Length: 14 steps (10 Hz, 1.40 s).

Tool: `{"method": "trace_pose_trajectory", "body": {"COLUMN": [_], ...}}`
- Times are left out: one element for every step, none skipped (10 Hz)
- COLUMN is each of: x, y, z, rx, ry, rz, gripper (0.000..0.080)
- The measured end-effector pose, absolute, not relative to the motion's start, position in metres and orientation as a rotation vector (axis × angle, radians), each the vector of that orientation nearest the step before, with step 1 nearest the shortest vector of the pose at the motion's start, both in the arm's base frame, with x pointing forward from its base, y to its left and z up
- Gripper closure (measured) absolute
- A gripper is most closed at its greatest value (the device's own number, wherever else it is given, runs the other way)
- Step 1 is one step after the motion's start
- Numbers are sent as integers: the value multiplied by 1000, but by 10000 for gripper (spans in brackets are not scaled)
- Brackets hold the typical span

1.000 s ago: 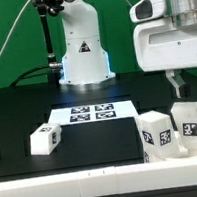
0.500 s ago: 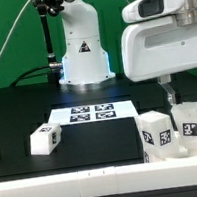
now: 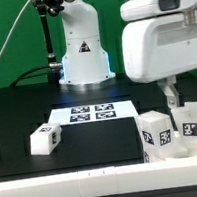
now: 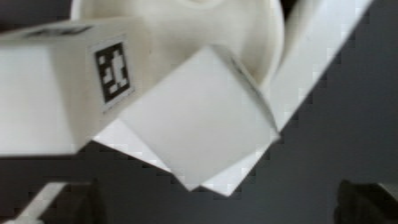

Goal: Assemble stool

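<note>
Gripper (image 3: 175,96) open wide over two upright tagged legs (image 3: 156,134); third leg (image 3: 45,140) lies near marker board (image 3: 92,112).

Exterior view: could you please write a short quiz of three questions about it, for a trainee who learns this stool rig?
1. True or false: all three legs stand together at the exterior view's right.
2. Which does the tool hang over? A the marker board; B the pair of upright legs; C the robot base.
3. Fill in: the tool's jaws are ____.
Key: 1 false, the lone leg lies apart at the exterior view's left; 2 B; 3 open.
</note>
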State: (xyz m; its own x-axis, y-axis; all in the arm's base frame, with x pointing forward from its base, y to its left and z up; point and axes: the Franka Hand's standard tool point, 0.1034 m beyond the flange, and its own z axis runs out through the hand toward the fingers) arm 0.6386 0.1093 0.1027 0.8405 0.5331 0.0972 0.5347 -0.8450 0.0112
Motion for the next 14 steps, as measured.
{"method": "trace_pose_trajectory", "body": {"x": [638, 634, 632, 632, 631, 630, 629, 629, 628, 627, 627, 627, 627, 627], "y": [110, 110, 110, 109, 109, 109, 109, 111, 111, 111, 111, 110, 109, 108], "z": [103, 101, 98, 96, 92, 89, 85, 82, 79, 78, 77, 77, 77, 76], "rx": [-2963, -2910, -2852, -2809, -2788, -2775, -2779, -2786, -2796, -2803, -2808, -2809, -2810, -2811], "ry": [-998, -1165, -1289, -1366, -1402, -1430, -1419, -1402, -1381, -1365, -1355, -1353, -1351, -1349], "rz": [-139, -105, -77, -53, -45, -39, -30, -25, -18, -14, -12, -11, -11, -10], "gripper": [150, 150, 150, 150, 150, 150, 150, 150, 150, 150, 197, 197, 377, 377]}}
